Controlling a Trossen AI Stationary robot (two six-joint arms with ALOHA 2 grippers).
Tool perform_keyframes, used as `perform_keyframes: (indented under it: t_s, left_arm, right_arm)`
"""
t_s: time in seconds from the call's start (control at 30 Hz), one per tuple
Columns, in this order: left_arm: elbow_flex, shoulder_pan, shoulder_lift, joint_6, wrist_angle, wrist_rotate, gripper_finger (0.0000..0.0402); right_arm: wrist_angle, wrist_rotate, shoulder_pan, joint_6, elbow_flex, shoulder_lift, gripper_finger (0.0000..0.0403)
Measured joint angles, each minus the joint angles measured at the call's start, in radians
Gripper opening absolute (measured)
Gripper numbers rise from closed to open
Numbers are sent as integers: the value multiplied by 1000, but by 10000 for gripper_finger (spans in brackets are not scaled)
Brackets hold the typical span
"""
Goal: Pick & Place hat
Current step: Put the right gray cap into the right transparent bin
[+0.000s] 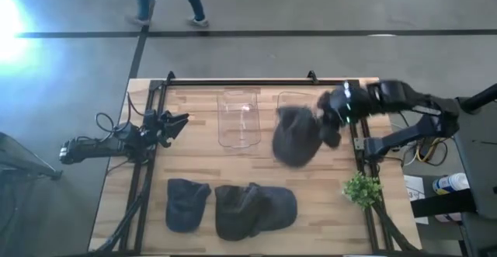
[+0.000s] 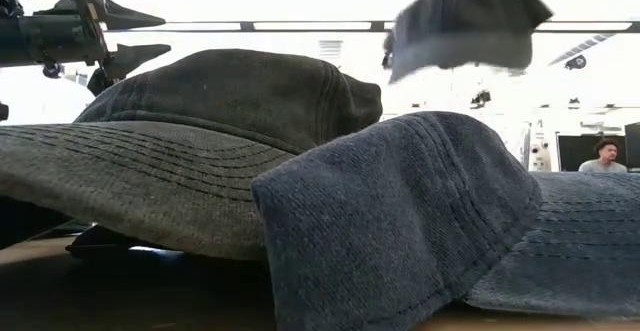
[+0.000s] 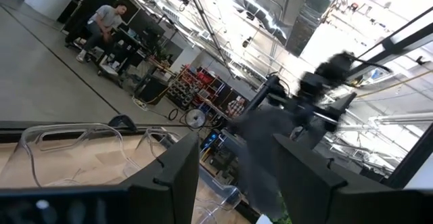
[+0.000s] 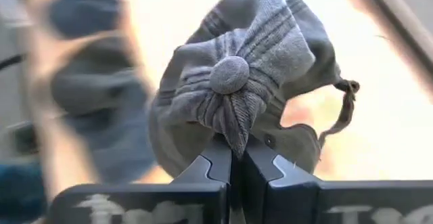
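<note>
Right claw (image 4: 237,158) pinches the grey hat (image 4: 257,75) aloft.

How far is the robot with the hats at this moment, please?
In hand: the right gripper is shut on a dark hat, held above the table near two clear bins. Nothing shows inside the bins. Left: three hats on the near side. The left gripper waits, open.

my right gripper (image 4: 237,158): black, pinching a faded grey-green cap (image 4: 250,82) with stitched ribs | caps on table: dark navy cap (image 1: 187,203), charcoal cap (image 1: 237,209), slate-blue cap (image 1: 278,208) | table (image 1: 194,152): pale wood grain, black frame | bins (image 1: 238,119): clear | plant (image 1: 362,188): green
</note>
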Motion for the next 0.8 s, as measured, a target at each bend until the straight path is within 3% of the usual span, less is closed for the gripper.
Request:
perform_keyframes:
  t_s: [0.2,0.3,0.57,0.8]
  left_arm:
    - [0,0,0,14,0,0,177]
    - [0,0,0,14,1,0,177]
    - [0,0,0,9,2,0,177]
    - [0,0,0,8,2,0,177]
  right_arm:
    - [-11,-63,-266,-215,-2,62,8]
    - [-11,-183,-367,-279,-2,116,8]
    - [-72,-438,-415,-371,-4,273,8]
    - [-53,-457,-507,-502,-4,408,8]
